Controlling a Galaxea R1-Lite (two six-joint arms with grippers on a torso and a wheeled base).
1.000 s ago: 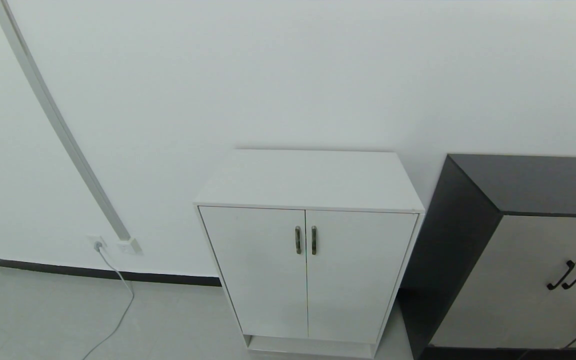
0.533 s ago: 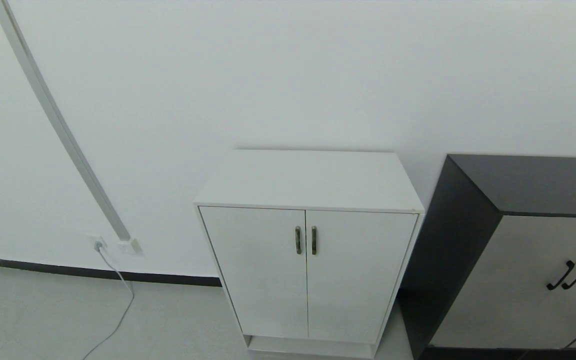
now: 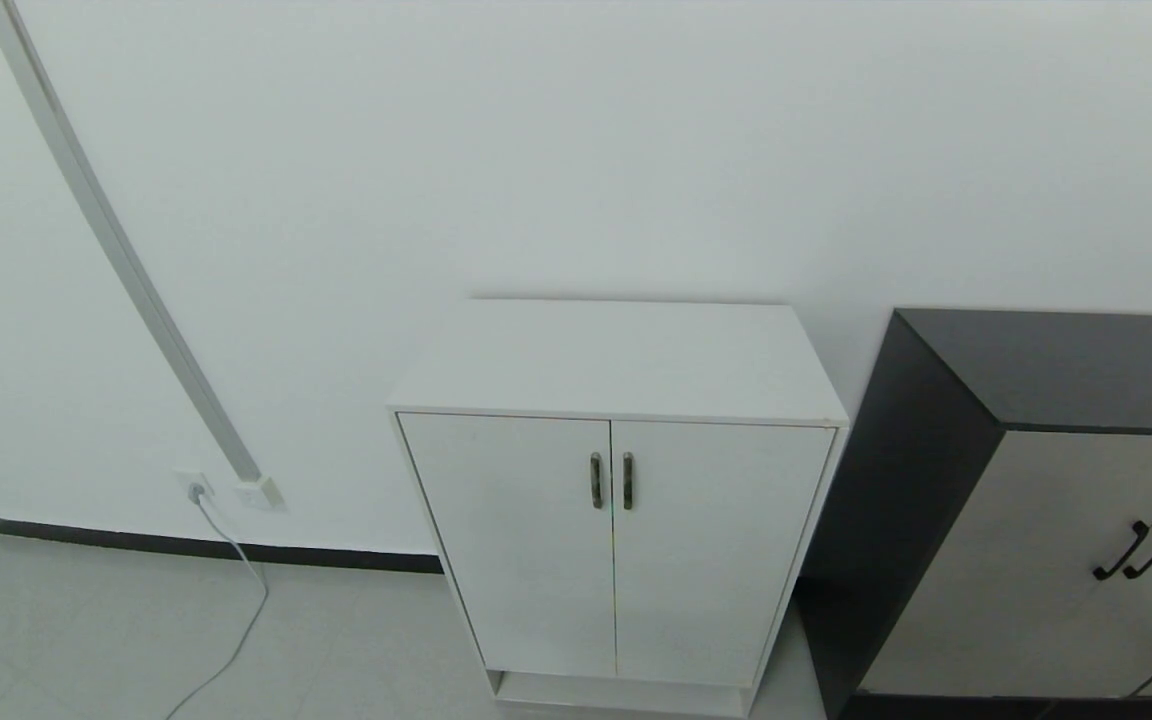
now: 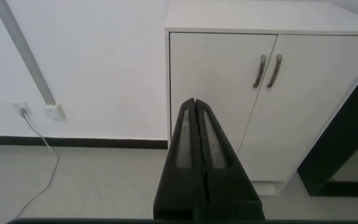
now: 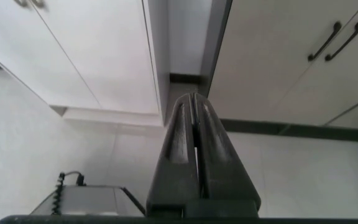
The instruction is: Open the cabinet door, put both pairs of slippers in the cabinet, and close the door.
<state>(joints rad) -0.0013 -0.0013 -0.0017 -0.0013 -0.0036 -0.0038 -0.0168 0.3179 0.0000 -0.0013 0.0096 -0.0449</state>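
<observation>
A: A plain white wall [image 3: 576,150] and a grey tiled floor [image 3: 86,640] are being faced. The white cabinet [image 3: 616,360] is sitting at the lower centre of the head frame, with both doors [image 3: 516,540] shut and the two handles [image 3: 596,480] side by side at the middle seam

B: How is a door being judged to handle?

A: As a light, stiff panel on side hinges. A slim handle is being favoured as the hold, though it is probably smooth, so slipping is being reckoned with

B: And the grippers?

A: The left gripper [image 4: 195,102] is being held with its fingers [image 4: 184,140] pressed together on nothing, and the right gripper [image 5: 195,96] likewise. A dark cabinet [image 3: 916,480] is standing just beside at the lower right, likely crowding the right door's swing. A cable [image 3: 236,610] is trailing at the lower left, well apart
</observation>
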